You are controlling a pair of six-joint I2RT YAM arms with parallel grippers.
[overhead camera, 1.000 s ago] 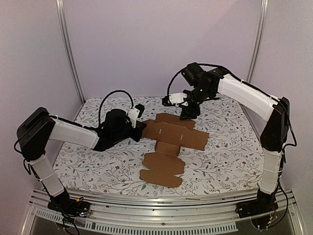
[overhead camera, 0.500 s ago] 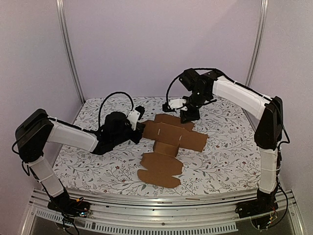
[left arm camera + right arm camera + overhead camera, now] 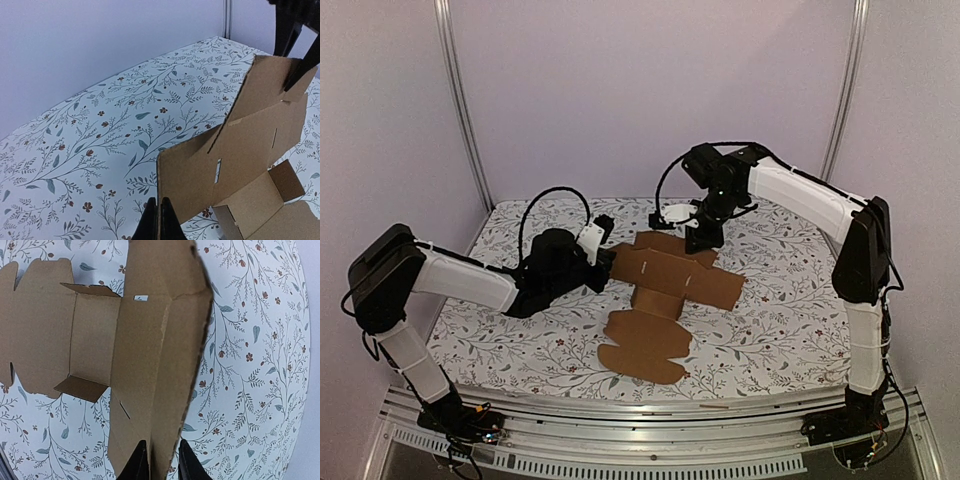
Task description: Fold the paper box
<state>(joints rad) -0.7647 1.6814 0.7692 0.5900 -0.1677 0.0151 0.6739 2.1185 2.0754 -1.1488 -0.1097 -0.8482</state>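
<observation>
The paper box (image 3: 670, 275) is a flat brown die-cut sheet in the middle of the floral table, its near lid panel (image 3: 645, 345) lying flat. My left gripper (image 3: 612, 258) is shut on the box's left edge and holds that side raised; in the left wrist view the fingertips (image 3: 159, 220) pinch the cardboard (image 3: 240, 145) edge. My right gripper (image 3: 698, 243) comes down on the far flap. In the right wrist view its fingers (image 3: 162, 465) sit on either side of a creased fold of the box (image 3: 140, 340), not yet closed on it.
A floral cloth (image 3: 770, 320) covers the table. Two metal frame posts (image 3: 455, 100) (image 3: 845, 90) stand at the back corners against the plain walls. An aluminium rail (image 3: 620, 420) runs along the near edge by the arm bases.
The right gripper's jaws have closed in on the far flap, and its arm has drawn slightly left. The left gripper keeps its hold on the left edge.
</observation>
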